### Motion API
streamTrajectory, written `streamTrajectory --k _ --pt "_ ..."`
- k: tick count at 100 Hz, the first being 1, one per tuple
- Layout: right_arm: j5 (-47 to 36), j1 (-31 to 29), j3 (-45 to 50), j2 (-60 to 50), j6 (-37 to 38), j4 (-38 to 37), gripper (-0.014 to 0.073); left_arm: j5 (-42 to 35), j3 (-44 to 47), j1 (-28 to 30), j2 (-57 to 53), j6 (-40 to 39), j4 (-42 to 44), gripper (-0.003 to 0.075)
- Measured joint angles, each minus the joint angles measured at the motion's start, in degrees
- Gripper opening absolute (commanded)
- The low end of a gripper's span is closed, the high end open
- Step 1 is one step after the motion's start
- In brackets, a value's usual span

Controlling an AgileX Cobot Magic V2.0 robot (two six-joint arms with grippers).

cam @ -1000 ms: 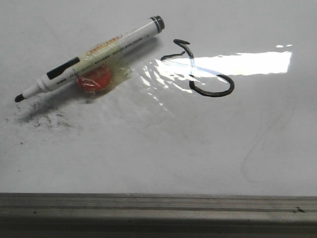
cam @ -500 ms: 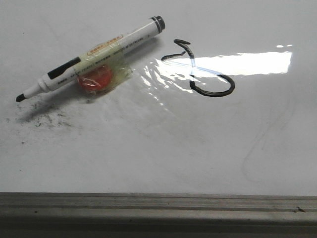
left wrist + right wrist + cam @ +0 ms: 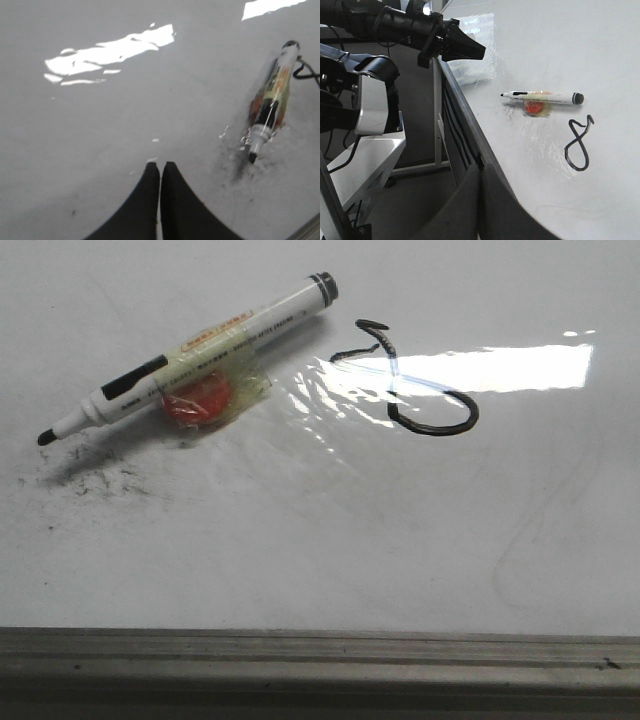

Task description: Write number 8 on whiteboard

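- The front view sits low and close, looking forward across the large glossy white whiteboard [image 3: 300, 540], with the grey metal ledge [image 3: 320, 665] along the near edge of the picture.
- The left wrist view looks steeply down on the board from just above, past the closed black left claw [image 3: 160, 172].
- The right wrist view looks from farther back, off the board's edge, over the closed dark right claw [image 3: 479, 172]; it takes in the board at a slant and the left arm beyond.
- All three views share the white marker pen with black tip and orange lump taped under it [image 3: 190, 365] [image 3: 270, 107] [image 3: 542, 98].
- The front and right wrist views also share the thin black looped figure eight [image 3: 415, 380] [image 3: 579, 145]; in the left wrist view only a bit of it shows at the picture's edge.
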Motion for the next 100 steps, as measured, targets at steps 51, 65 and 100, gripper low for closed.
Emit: streamTrajectory --k 51,65,100 --pt "0.2 0.0 0.0 -0.3 -0.1 0.1 -0.0043 7.7 7.5 17.2 -16.4 -60.7 49.7 -0.002" --pt "0.2 0.0 0.0 -0.3 -0.1 0.1 -0.0043 5.5 10.8 17.2 -16.4 -67.1 52.0 -0.002" --pt "0.2 0.0 0.0 -0.3 -0.1 0.1 -0.0043 7.7 10.8 17.2 -16.4 -71.8 54.7 -0.002"
